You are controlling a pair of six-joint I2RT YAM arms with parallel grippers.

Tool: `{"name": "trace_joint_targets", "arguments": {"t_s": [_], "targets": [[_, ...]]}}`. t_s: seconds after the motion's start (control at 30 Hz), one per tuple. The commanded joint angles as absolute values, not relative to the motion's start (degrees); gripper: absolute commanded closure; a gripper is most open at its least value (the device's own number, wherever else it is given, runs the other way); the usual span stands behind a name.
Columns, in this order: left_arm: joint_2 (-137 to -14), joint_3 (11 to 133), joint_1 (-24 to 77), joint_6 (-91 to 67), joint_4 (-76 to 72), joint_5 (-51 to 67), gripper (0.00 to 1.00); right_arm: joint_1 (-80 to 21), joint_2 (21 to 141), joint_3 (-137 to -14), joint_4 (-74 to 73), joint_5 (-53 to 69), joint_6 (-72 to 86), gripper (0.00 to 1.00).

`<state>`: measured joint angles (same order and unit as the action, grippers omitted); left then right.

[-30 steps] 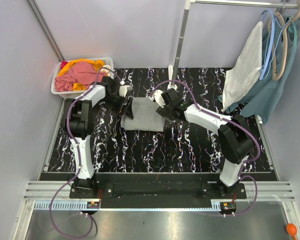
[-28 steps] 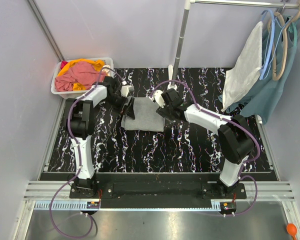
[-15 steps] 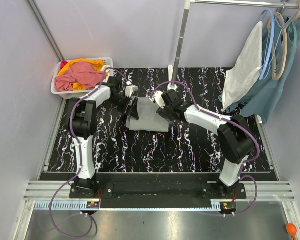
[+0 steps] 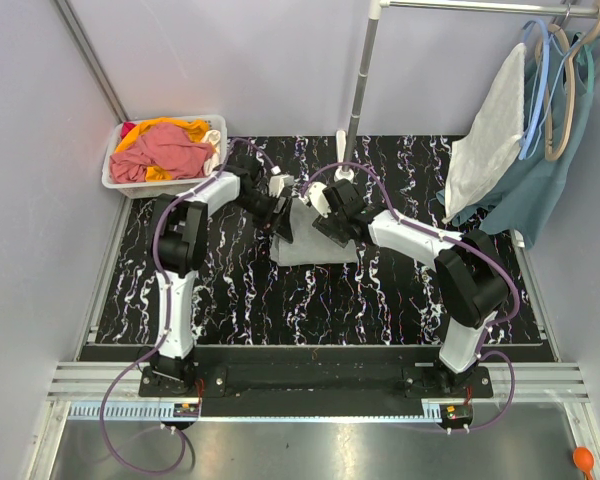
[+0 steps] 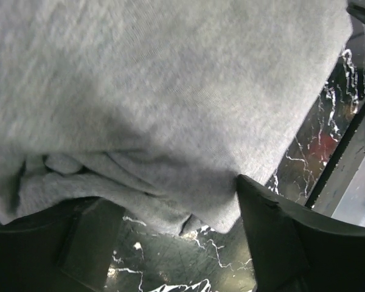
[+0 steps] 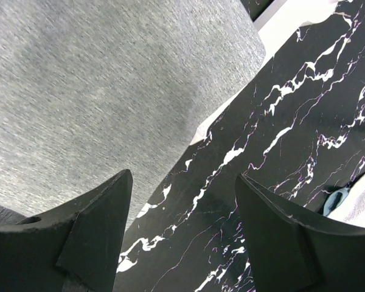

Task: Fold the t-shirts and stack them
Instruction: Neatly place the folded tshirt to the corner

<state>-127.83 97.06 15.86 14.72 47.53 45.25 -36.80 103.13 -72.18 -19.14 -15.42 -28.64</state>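
Note:
A folded grey t-shirt (image 4: 317, 247) lies on the black marble table (image 4: 380, 300), near its middle back. My left gripper (image 4: 281, 216) is at the shirt's left edge, open, with the folded hem between its fingers. In the left wrist view the shirt (image 5: 170, 91) fills the upper frame and the gripper (image 5: 170, 198) straddles its lower edge. My right gripper (image 4: 331, 222) is open at the shirt's upper right edge. In the right wrist view the gripper (image 6: 182, 176) is over bare table beside the shirt (image 6: 109, 85).
A white bin (image 4: 115, 178) with red and orange clothes (image 4: 165, 150) stands at the back left. A metal rack pole (image 4: 360, 80) rises behind the shirt. A white garment (image 4: 490, 140) and a teal one (image 4: 545, 190) hang on hangers at the right.
My left gripper has moved to the right, and the grey shirt has slid right with it. The right gripper has stayed almost in place.

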Motion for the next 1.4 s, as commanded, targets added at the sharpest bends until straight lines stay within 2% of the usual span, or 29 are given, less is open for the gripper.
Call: {"name": "trace_joint_targets", "arguments": {"t_s": [0.0, 0.03, 0.1, 0.2, 0.23, 0.33, 0.43, 0.63, 0.8, 1.1, 1.37], "targets": [[-133.7, 98.4, 19.1, 11.7, 47.6, 38.2, 0.27, -37.3, 102.0, -72.1, -17.0, -15.6, -28.7, 0.24], [-134.0, 99.0, 19.5, 11.4, 47.5, 37.4, 0.33, -37.3, 101.9, -72.0, -17.0, -15.6, -28.7, 0.24], [-134.6, 99.6, 20.5, 11.1, 47.7, 37.1, 0.37, -37.3, 101.8, -71.9, -17.1, -15.7, -28.7, 0.24], [-134.6, 100.1, 21.4, 11.2, 47.5, 36.1, 0.52, -37.2, 101.7, -71.8, -16.9, -15.8, -28.8, 0.24], [-134.6, 100.2, 21.5, 11.2, 47.6, 35.9, 0.54, -37.3, 101.7, -71.8, -17.0, -15.9, -28.8, 0.24], [-134.6, 100.0, 21.5, 11.7, 47.7, 35.9, 0.71, -37.3, 101.8, -71.9, -17.0, -15.8, -28.8, 0.24], [-134.6, 99.8, 21.4, 12.0, 47.6, 36.5, 1.00, -37.3, 101.8, -71.8, -16.9, -16.0, -28.9, 0.24], [-131.3, 96.4, 20.3, 13.6, 48.0, 34.9, 1.00, -37.3, 100.9, -70.8, -16.9, -17.0, -29.7, 0.24], [-123.9, 90.7, 16.9, 16.2, 50.0, 31.6, 1.00, -37.3, 100.0, -69.4, -17.0, -19.0, -31.1, 0.24], [-108.2, 75.3, 10.7, 21.8, 53.6, 12.8, 1.00, -37.3, 97.8, -67.6, -16.6, -20.8, -32.8, 0.24], [-97.3, 65.6, -3.2, 27.3, 54.5, 1.9, 1.00, -37.2, 95.7, -66.9, -17.1, -20.7, -33.1, 0.24]]}}
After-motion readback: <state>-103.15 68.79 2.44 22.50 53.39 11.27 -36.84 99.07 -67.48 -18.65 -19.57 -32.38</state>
